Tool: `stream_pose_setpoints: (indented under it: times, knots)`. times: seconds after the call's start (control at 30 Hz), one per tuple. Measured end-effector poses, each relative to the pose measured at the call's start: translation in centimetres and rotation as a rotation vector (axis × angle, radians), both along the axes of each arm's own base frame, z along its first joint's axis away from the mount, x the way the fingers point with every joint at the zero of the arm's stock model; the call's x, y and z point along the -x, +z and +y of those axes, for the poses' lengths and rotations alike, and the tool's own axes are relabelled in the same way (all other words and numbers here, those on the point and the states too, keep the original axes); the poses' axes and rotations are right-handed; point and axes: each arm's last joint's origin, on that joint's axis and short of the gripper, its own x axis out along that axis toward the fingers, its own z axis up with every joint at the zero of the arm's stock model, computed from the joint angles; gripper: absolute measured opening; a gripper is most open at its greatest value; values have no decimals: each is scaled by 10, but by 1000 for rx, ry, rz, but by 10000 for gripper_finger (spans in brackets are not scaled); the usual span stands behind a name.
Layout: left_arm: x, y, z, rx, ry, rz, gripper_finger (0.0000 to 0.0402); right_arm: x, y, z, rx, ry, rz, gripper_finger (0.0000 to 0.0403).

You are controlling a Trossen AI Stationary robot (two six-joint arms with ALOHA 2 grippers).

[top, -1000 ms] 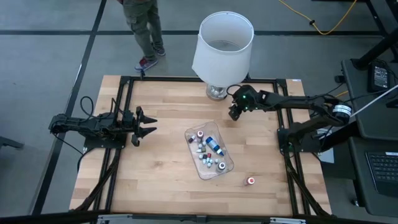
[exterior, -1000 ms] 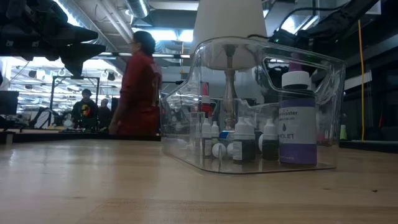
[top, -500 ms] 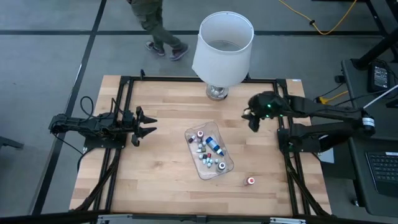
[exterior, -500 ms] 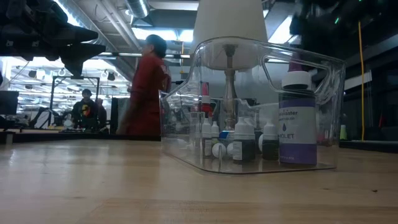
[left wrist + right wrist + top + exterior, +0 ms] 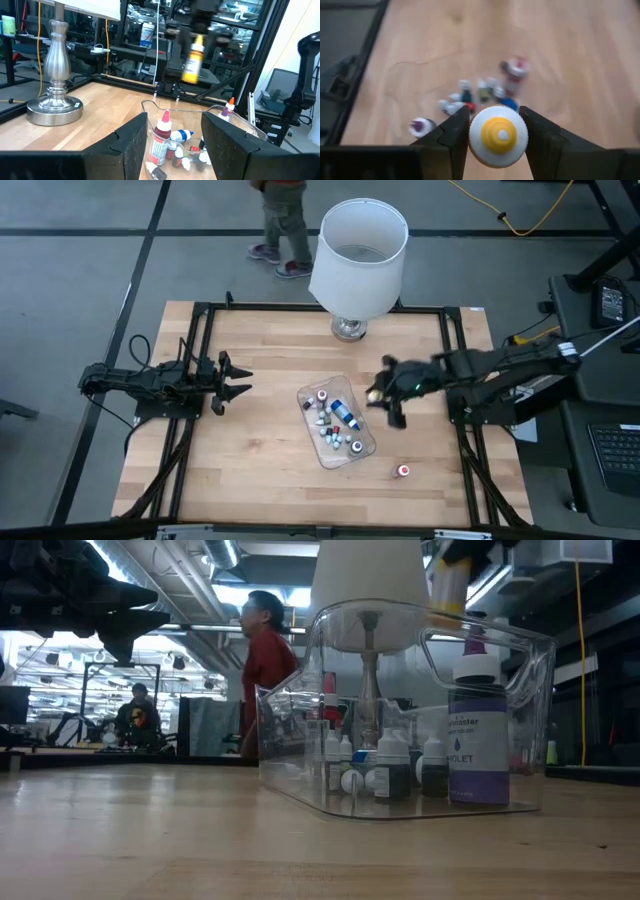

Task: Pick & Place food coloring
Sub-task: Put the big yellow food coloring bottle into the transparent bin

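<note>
The food coloring is a set of tiny bottles, most standing or lying in a clear tray (image 5: 352, 448), also seen in the left wrist view (image 5: 186, 144) and the low view (image 5: 400, 768). A violet bottle (image 5: 478, 730) stands at the tray's near end. One bottle (image 5: 403, 471) stands on the table right of the tray. My right gripper (image 5: 388, 392) hangs in the air just right of the tray, shut on a yellow bottle (image 5: 192, 57). My left gripper (image 5: 238, 381) waits open at the table's left side. My right gripper pinches the yellow bottle between its two fingers (image 5: 454, 134) at its upper end, beside the white and yellow cap (image 5: 498, 134). The fingers come from above, slanting down. The bottle hangs below them, tilted and lifted clear of the table (image 5: 449, 585).
A large white lamp (image 5: 358, 252) stands at the table's far edge, its metal base (image 5: 54, 102) straight beyond the tray. A person (image 5: 282, 220) walks beyond the far edge. Bare wood lies left of and nearer than the tray.
My right gripper has swung from beside the lamp base out toward the right edge, then toward the near edge and the tray, and is still moving, now just right of the tray. The person behind the table has walked toward the right.
</note>
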Motion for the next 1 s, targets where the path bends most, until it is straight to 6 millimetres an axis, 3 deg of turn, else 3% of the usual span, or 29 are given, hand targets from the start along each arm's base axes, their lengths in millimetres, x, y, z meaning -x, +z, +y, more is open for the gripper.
stream_pose_setpoints:
  times: [0.27,0.47,0.77,1.0]
  knots:
    - [0,0,0,0,0,0,182,-61,-5,52,63,236,-9,159]
    - [0,0,0,0,0,0,182,-98,-23,69,97,350,43,160]
    - [0,0,0,0,0,0,182,-105,-52,85,111,453,111,160]
    - [0,0,0,0,0,0,182,-107,-70,93,113,466,65,160]
